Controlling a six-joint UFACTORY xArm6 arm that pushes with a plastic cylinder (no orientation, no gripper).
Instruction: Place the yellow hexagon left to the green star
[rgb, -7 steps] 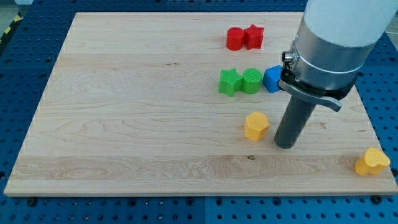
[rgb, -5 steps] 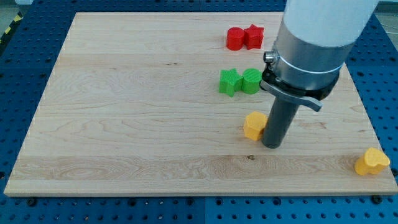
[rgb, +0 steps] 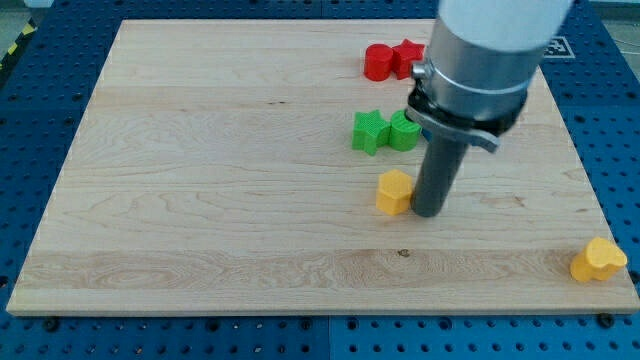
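— Camera view: where does the yellow hexagon (rgb: 394, 192) sit?
— Mid-worktop (rgb: 200, 180), below the green star (rgb: 369, 131), with my tip (rgb: 428, 211) touching its right side. No long axis shows.
— Fingers?
— None; only a rod.
— Nearby?
— A green cylinder (rgb: 403, 131) touches the star; two red blocks (rgb: 391, 61) sit near the top; a yellow heart (rgb: 598, 260) lies bottom right.

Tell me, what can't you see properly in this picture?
- Green round block: right side hidden behind the arm, camera view.
- Red blocks: the right one partly covered by the arm.
- Blue block: mostly hidden behind the arm now.
- My tip: beside yellow hexagon; contact unclear.
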